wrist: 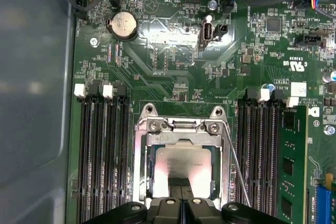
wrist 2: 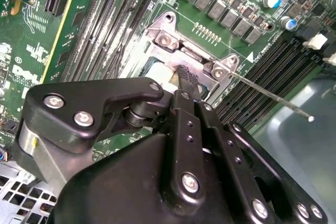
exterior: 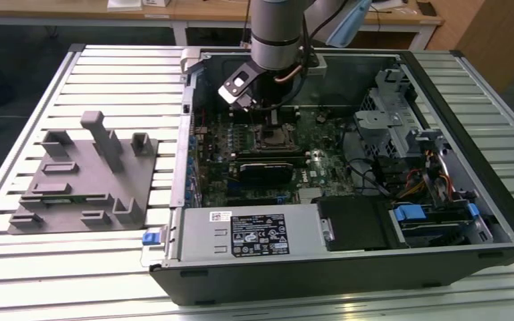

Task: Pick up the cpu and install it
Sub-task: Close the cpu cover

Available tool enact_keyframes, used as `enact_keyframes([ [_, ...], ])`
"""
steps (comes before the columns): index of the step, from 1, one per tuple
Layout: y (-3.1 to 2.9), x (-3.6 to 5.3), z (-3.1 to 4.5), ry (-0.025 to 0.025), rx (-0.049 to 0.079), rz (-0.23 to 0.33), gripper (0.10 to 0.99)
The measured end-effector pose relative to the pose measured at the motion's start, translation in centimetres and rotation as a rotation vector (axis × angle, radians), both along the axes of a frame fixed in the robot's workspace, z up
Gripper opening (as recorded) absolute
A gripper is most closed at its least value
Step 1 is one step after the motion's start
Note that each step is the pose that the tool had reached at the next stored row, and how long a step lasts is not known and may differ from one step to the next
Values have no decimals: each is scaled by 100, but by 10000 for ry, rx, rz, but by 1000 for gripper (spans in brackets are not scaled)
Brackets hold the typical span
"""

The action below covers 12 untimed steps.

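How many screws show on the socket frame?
2: a screw and another, at either end of the socket frame bar beyond the cpu. The pincer covers the opposite end, so more may be hidden.

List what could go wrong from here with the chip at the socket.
1. The chip is inside the socket frame under the end effector; if it sits skewed, pressing may damage it.
2. The thin lever rod stands close beside; the end effector may snag it.
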<state>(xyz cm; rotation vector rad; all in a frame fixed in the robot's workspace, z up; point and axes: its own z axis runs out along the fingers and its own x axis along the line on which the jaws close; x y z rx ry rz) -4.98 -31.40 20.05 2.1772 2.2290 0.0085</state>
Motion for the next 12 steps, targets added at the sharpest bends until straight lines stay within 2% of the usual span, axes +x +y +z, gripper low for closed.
enact_keyframes([
  [5,0,22,15,-1,0,0,106],
  [9,0,23,105,-1,1,1,106],
  [12,-2,43,107,0,3,1,106],
])
